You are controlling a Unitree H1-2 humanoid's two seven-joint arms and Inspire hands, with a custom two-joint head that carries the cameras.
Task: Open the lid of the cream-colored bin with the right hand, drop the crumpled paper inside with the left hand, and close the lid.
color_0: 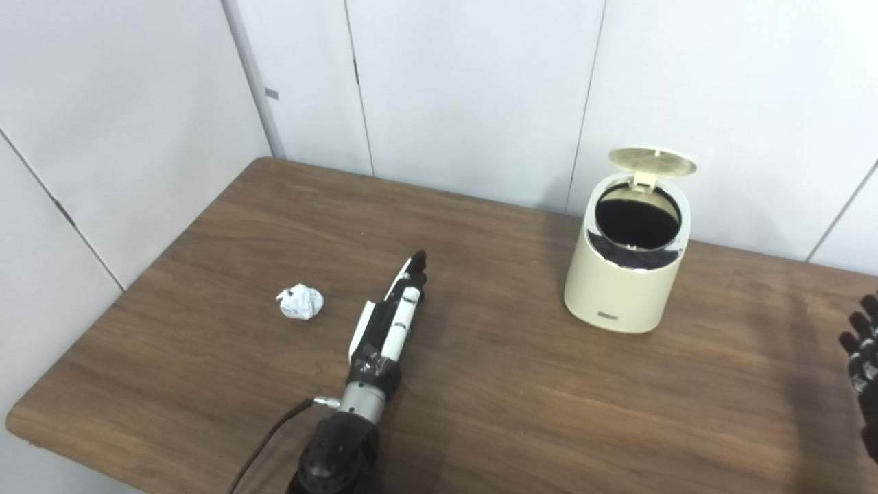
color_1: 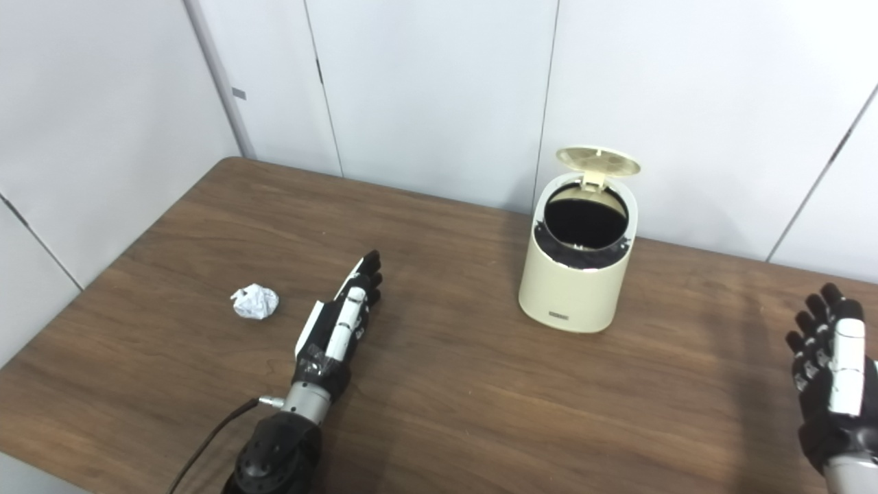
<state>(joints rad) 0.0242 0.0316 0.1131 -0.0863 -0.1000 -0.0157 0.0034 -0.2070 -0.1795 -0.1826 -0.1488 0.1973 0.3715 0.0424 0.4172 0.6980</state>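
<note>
Bin (color_1: 575, 288) lid (color_1: 597, 161) up, both hands flat.

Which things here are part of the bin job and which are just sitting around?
Job: cream-colored bin, its raised lid, white crumpled paper ball, left hand, right hand.
Just there: brown wooden table, white wall panels.
</note>
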